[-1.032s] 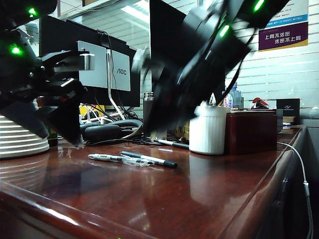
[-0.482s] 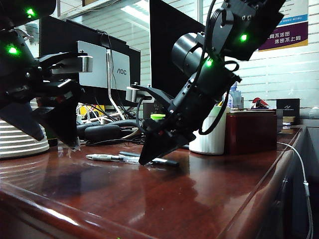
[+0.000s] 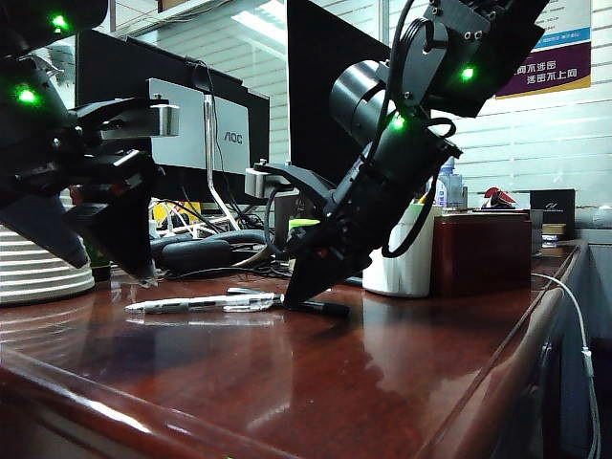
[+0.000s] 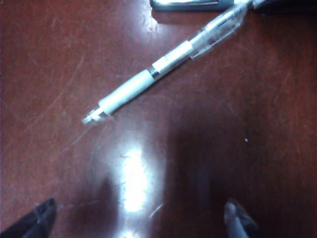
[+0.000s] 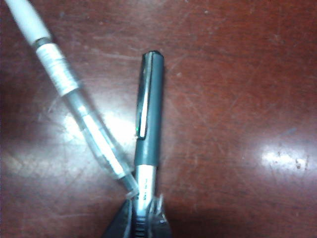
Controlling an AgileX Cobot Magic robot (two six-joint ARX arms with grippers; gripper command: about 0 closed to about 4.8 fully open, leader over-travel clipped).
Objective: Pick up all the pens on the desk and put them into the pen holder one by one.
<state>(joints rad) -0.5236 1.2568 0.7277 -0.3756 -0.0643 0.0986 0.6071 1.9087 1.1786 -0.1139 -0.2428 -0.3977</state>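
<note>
Black pen (image 5: pixel 150 129): laid flat on the desk (image 3: pixel 402 382), in front of the pen holder (image 3: pixel 402 258); its silver middle is pinched by the right gripper (image 5: pixel 143 218), whose jaws are closed narrowly on it.
Handling: judged light, stiff and smooth; a hold so near the end may let it pivot or slip, so a slow lift is advised. The metal clip is best avoided.
Clear pen (image 4: pixel 163 62): laid crossing just beside the black pen at the pinched middle; contact cannot be told. It may be dragged along.
Third pen: not made out.
Left gripper (image 4: pixel 141 218): hung above the desk near the clear pen's tip, jaws spread wide, nothing held.
Pen holder: upright behind the right arm, beside a dark red box (image 3: pixel 483 253).
</note>
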